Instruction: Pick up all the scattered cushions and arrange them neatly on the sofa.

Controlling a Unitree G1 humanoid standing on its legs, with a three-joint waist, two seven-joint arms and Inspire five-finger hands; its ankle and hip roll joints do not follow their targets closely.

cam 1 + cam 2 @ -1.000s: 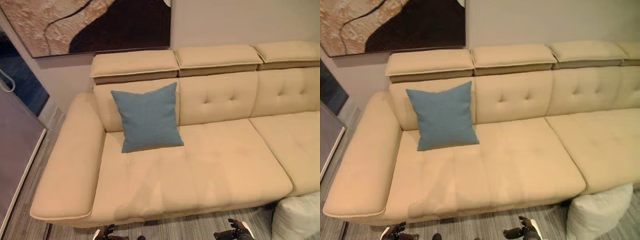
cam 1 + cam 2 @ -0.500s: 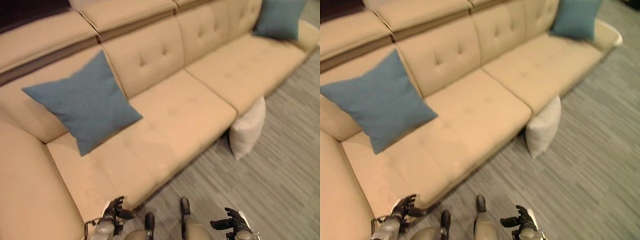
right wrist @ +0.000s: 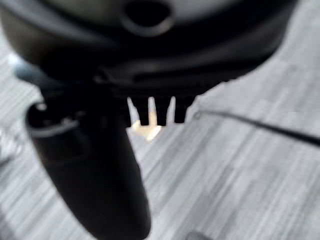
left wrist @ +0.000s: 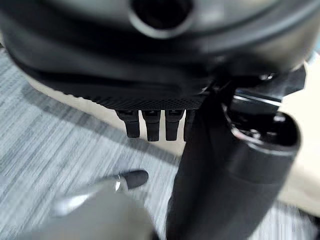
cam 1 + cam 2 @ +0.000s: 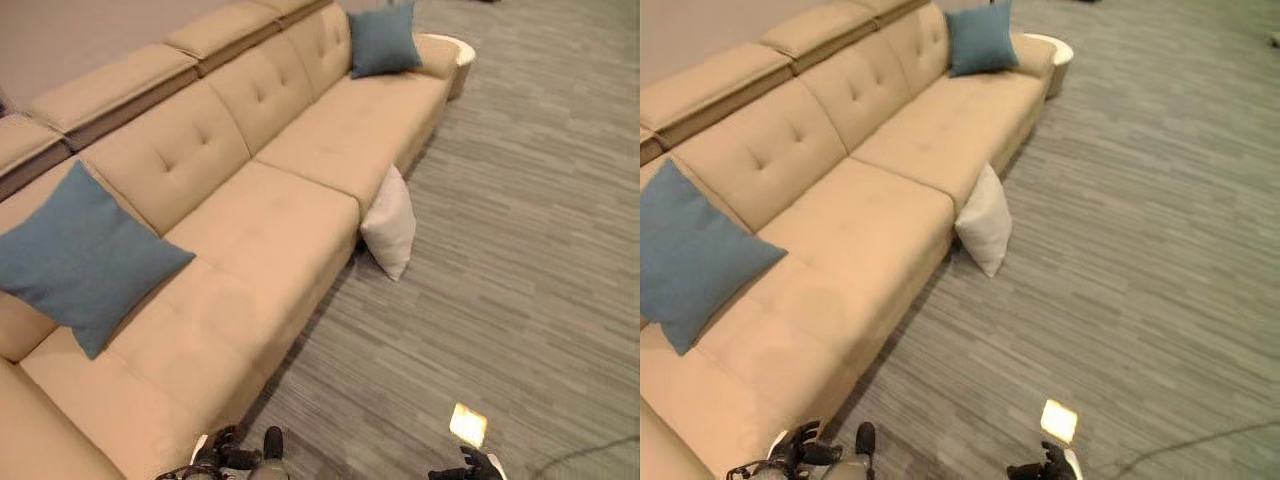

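Observation:
A long beige sofa [image 5: 250, 215] runs from the near left to the far end. One blue cushion [image 5: 85, 255] leans on its backrest at the near left, and a second blue cushion [image 5: 383, 40] stands at the far end. A white cushion [image 5: 390, 235] stands on the floor, leaning against the sofa's front edge about midway along. My left hand [image 5: 215, 460] hangs low by the sofa's near front, and my right hand [image 5: 470, 468] hangs low over the carpet. In the wrist views the left hand's fingers [image 4: 150, 125] and the right hand's fingers [image 3: 155, 115] are relaxed and hold nothing.
Grey striped carpet [image 5: 520, 250] stretches wide to the right of the sofa. A round white side table [image 5: 455, 55] stands past the sofa's far end. A shiny brass-coloured plate lies in the floor near my right hand.
The camera has swung to the right, so the sofa's far end, the second blue cushion and more floor now show. The cushions have not moved. Both hands stay low and empty.

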